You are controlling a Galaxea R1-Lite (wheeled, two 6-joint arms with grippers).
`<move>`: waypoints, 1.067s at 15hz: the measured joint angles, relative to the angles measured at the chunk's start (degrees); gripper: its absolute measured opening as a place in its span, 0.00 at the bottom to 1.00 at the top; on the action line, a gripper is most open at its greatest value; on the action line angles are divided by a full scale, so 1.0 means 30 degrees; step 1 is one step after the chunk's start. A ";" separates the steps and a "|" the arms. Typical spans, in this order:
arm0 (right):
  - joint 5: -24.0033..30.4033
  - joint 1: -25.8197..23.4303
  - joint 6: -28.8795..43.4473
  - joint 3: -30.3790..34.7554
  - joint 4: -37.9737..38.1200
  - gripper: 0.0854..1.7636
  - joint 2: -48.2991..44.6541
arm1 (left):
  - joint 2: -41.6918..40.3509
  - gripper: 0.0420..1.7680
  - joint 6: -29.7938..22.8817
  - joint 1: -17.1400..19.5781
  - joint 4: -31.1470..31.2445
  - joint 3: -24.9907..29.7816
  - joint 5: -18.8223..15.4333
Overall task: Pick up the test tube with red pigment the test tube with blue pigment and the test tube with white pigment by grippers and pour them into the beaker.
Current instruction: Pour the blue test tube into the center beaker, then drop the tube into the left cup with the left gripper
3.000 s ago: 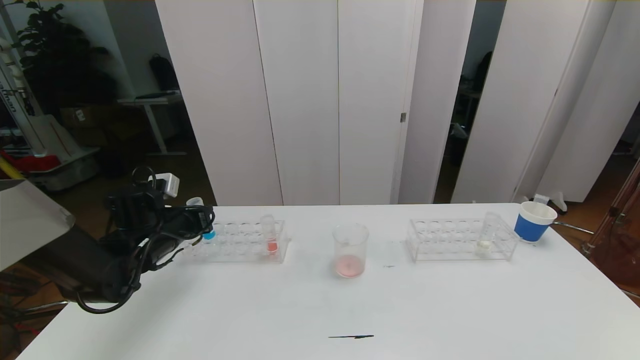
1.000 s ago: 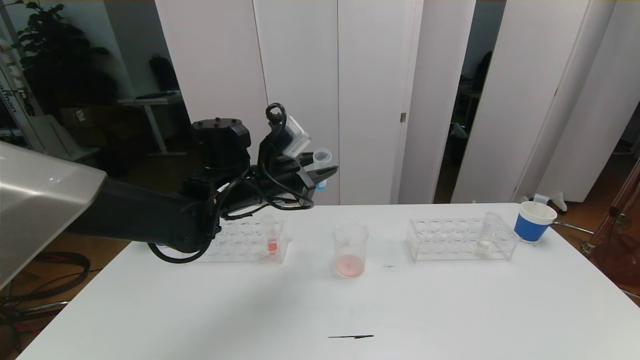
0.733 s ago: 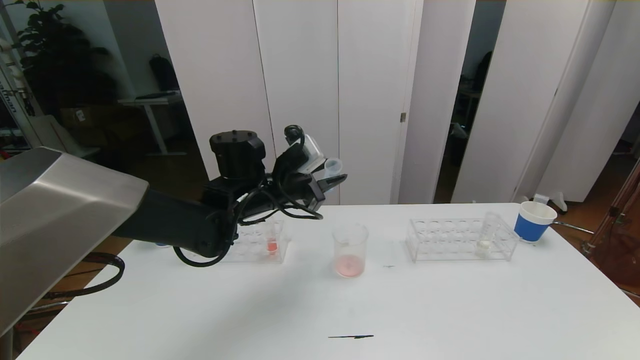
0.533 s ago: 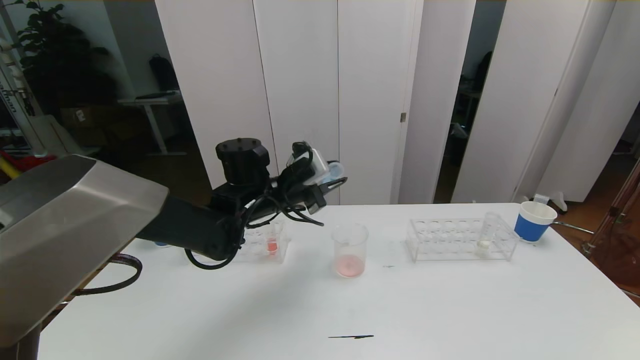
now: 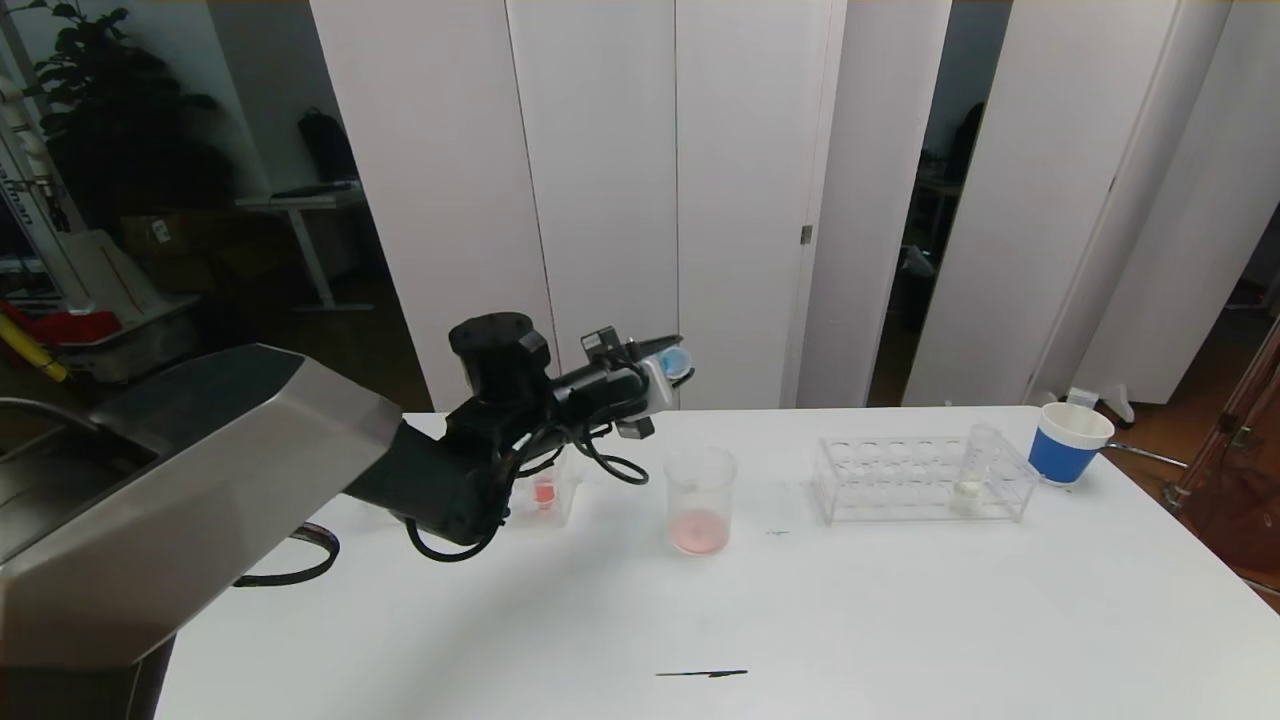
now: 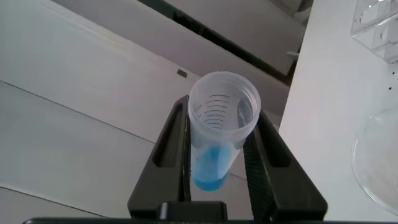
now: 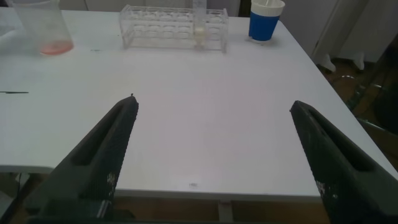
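Note:
My left gripper point(image 5: 668, 358) is shut on the test tube with blue pigment point(image 5: 674, 359), held on its side in the air, above and just left of the beaker point(image 5: 700, 497). In the left wrist view the tube point(image 6: 219, 134) sits between the fingers of the gripper point(image 6: 222, 112), blue liquid at its bottom, mouth open. The beaker holds pink liquid. A test tube with red pigment point(image 5: 543, 487) stands in the left rack point(image 5: 548, 512). The test tube with white pigment point(image 5: 967, 468) stands in the right rack point(image 5: 920, 480). My right gripper point(image 7: 212, 102) is open and empty, low by the table's front edge.
A white cup with a blue band point(image 5: 1070, 441) stands at the far right, beyond the right rack. A thin dark mark point(image 5: 702, 673) lies near the table's front edge. White panels stand behind the table. The right wrist view shows the beaker point(image 7: 42, 28), rack point(image 7: 168, 26) and cup point(image 7: 265, 19).
My left gripper lifted the blue tube out of the left rack, carried it right toward the beaker and tipped it from upright onto its side. The right side is unchanged.

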 joint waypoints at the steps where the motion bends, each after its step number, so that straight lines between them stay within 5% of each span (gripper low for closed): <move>1: -0.0008 0.0000 0.0000 0.0000 0.0008 0.99 0.0000 | 0.0232 0.31 0.0345 0.0020 -0.0459 0.0020 0.0000; 16: -0.0008 0.0000 0.0000 0.0000 0.0000 0.99 0.0000 | 0.2397 0.31 0.5762 0.0276 -0.4385 0.0443 0.0154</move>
